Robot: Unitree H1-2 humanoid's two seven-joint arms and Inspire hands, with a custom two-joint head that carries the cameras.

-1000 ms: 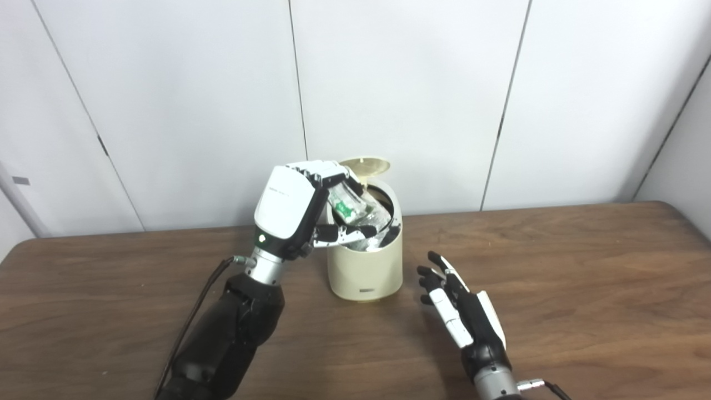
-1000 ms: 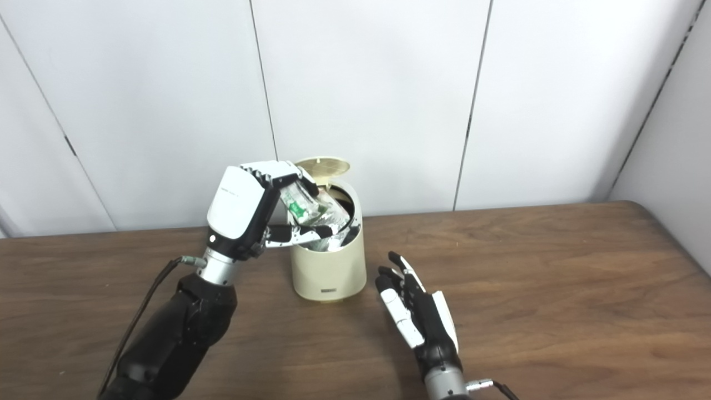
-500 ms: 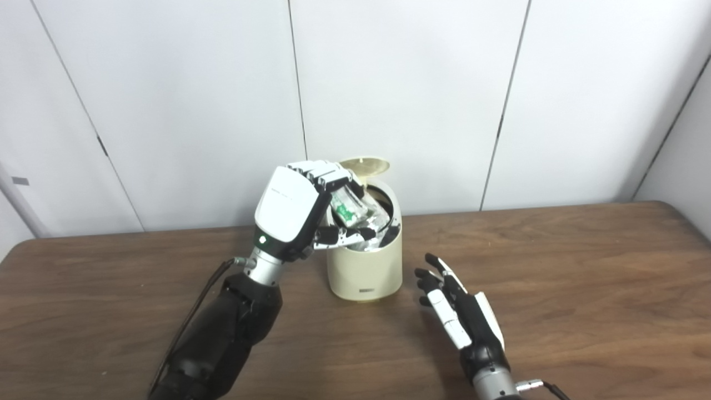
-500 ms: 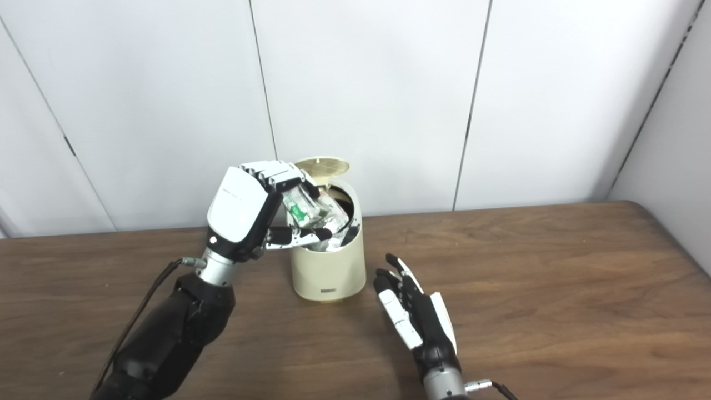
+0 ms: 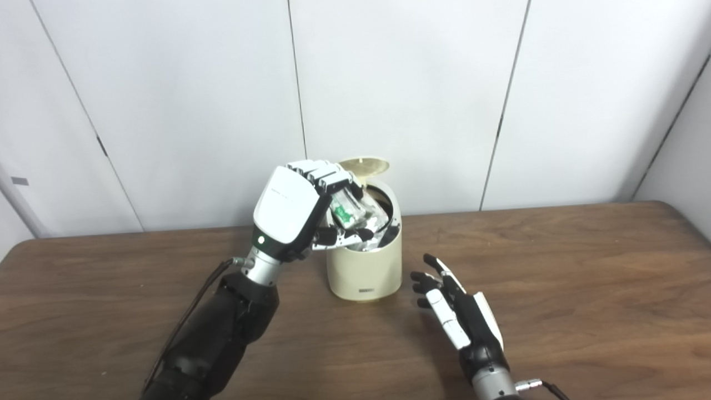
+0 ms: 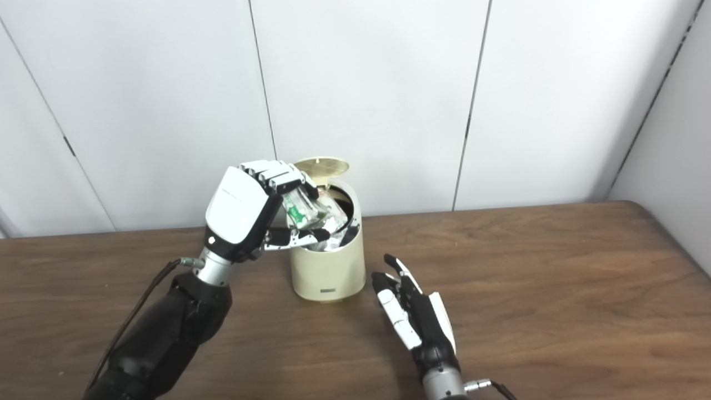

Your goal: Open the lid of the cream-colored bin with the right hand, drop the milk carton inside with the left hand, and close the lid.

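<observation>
The cream-colored bin stands on the table near the middle, its round lid tipped up at the back. My left hand is at the bin's left rim, shut on the milk carton, a crumpled clear-and-white pack with a green mark. The carton is tilted, its lower end inside the bin's opening. My right hand is open and empty, fingers apart, low over the table just right of the bin and not touching it. The bin also shows in the right eye view.
The brown wooden table stretches wide to the right and in front of the bin. White wall panels stand close behind the bin. A black cable runs along my left forearm.
My left hand has stayed in place with the carton still in it. My right hand has slid a little left and toward me. The lid stays up.
</observation>
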